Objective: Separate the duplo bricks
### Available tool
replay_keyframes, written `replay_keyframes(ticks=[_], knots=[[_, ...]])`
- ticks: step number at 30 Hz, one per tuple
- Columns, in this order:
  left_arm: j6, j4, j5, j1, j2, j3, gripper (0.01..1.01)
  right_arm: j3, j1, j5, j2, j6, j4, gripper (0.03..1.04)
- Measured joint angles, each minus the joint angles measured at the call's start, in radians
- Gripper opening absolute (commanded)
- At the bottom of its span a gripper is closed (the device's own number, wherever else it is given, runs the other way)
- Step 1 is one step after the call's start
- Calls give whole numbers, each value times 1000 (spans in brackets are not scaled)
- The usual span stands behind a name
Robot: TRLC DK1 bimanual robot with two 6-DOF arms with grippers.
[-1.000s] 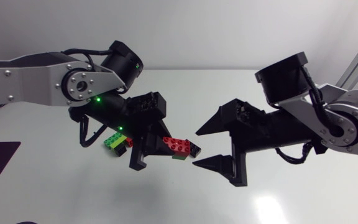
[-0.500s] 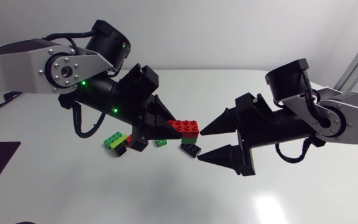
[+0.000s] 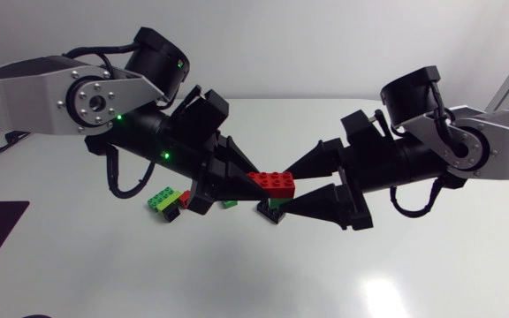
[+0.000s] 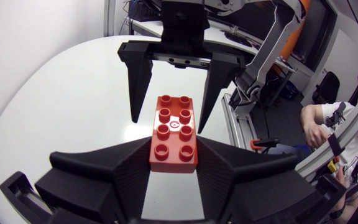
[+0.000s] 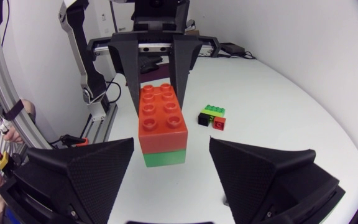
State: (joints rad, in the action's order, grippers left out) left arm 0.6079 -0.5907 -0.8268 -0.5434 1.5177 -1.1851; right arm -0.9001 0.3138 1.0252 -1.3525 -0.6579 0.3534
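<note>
A red brick (image 3: 272, 183) stacked on a green brick (image 3: 277, 203) hangs above the table at mid-view. My left gripper (image 3: 256, 184) is shut on the red brick's near end; in the left wrist view the red brick (image 4: 174, 134) sits clamped between the left gripper's fingers (image 4: 129, 177). My right gripper (image 3: 287, 190) stands open, its two fingers straddling the stack's other end without touching. In the right wrist view the red brick (image 5: 162, 118) and green brick (image 5: 165, 155) sit between the wide-apart right fingers (image 5: 86, 168), with gaps on both sides.
Loose bricks lie on the white table (image 3: 431, 265) under my left arm: a lime-green one (image 3: 160, 200), a black one, a small red one (image 3: 184, 199) and a green one (image 3: 230, 203). The right wrist view shows this cluster (image 5: 212, 117) beyond the stack.
My left gripper has lifted the red-and-green stack up and to the right. My right gripper has moved in around its free end, fingers narrowing somewhat.
</note>
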Motion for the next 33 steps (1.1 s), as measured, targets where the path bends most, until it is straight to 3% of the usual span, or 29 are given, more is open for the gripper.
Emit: replay_keyframes(ticks=[9, 25, 33], knots=[[0, -8, -58, 6, 21, -44, 366, -15, -31, 77, -40, -42, 79, 616], [0, -42, -94, 27, 43, -53, 366, -35, -47, 139, -51, -65, 119, 611], [0, -42, -96, 27, 49, -53, 366, -35, -45, 138, -42, -65, 120, 405]])
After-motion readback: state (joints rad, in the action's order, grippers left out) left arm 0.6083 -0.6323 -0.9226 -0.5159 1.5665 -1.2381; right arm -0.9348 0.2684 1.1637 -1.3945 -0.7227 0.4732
